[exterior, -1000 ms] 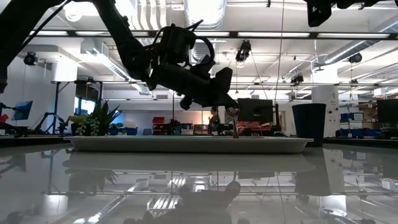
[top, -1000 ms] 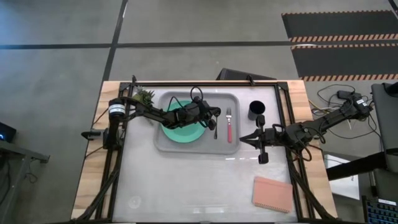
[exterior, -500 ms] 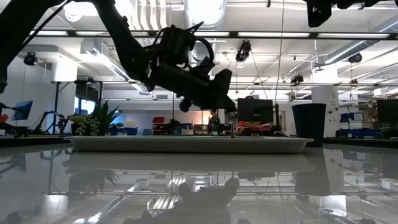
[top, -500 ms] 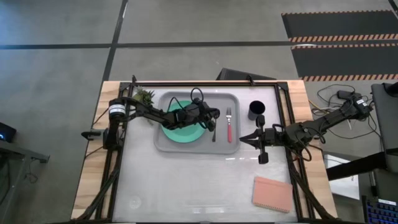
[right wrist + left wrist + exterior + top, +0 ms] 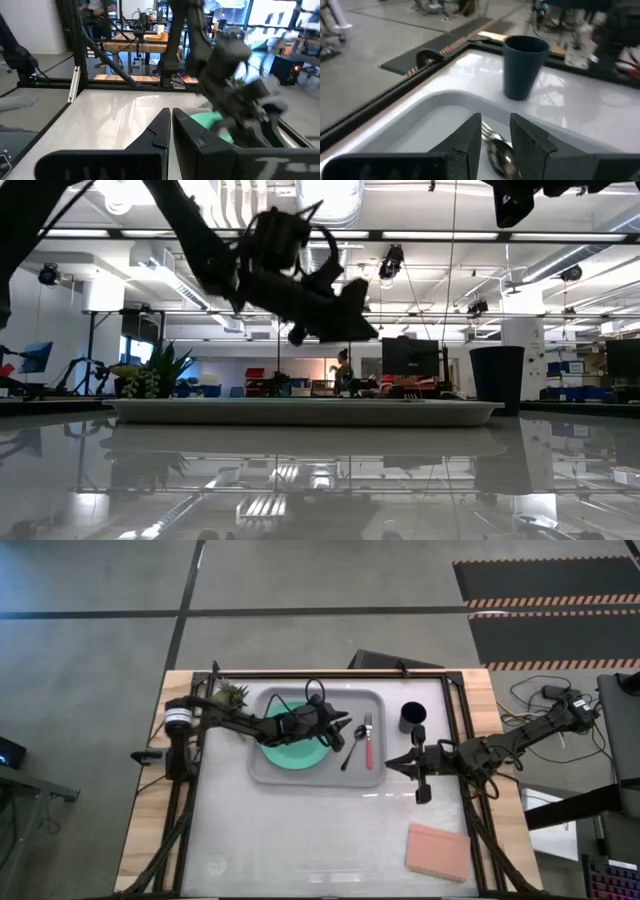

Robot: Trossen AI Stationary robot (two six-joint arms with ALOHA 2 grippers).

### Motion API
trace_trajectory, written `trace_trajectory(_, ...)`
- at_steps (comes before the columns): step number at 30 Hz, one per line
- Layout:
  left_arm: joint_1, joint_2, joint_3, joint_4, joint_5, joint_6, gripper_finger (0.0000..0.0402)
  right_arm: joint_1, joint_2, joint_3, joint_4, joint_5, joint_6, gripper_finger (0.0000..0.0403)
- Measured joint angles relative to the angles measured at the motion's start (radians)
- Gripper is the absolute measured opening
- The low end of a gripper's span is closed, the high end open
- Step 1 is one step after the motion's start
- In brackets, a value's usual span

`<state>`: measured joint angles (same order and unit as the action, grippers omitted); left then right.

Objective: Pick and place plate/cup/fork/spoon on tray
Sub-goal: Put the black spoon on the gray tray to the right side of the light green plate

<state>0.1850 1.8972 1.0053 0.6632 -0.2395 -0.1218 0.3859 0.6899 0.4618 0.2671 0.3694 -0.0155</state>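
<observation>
The light-grey tray (image 5: 262, 775) holds the mint-green plate (image 5: 285, 752), the black spoon (image 5: 352, 748) and the pink-handled fork (image 5: 368, 745). The spoon lies slanted on the tray floor just left of the fork; its bowl (image 5: 501, 156) shows below my left fingers, beside the fork's tines (image 5: 487, 131). My left gripper (image 5: 343, 730) hangs open above the spoon's bowl end, touching nothing. The dark cup (image 5: 411, 717) stands on the table right of the tray. My right gripper (image 5: 392, 762) is shut and empty just off the tray's right rim.
A small green plant (image 5: 232, 695) stands at the tray's far left corner. A pink rectangular pad (image 5: 438, 851) lies near the table's front right. A black frame rail runs along the table's right side past the cup.
My left gripper has let go of the spoon and risen a little. The spoon, which hung upright from the fingers over the tray, now lies slanted on the tray floor beside the fork.
</observation>
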Motion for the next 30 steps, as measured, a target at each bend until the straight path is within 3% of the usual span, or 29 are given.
trace_trajectory(7, -0.074, -0.244, -0.039, -0.229, 0.008, 0.168, 0.0085, 0.0, 0.009, 0.001, -0.001, 0.113, 0.104, 0.0009)
trace_trajectory(13, -0.16, -0.511, -0.212, -0.233, 0.012, 0.272, 0.0085, 0.0, 0.088, 0.031, -0.002, 0.19, 0.18, 0.0009)
trace_trajectory(18, -0.198, -0.719, -0.353, -0.227, 0.012, 0.287, 0.0085, -0.003, 0.219, 0.134, -0.037, 0.28, 0.215, 0.0009)
trace_trajectory(24, -0.199, -0.899, -0.457, -0.228, 0.005, 0.335, 0.0085, -0.103, 0.403, 0.397, -0.463, 0.292, 0.466, 0.0009)
trace_trajectory(30, -0.199, -0.998, -0.503, -0.226, 0.005, 0.414, 0.0085, -0.277, 0.626, 0.709, -0.995, 0.191, 0.687, 0.0009)
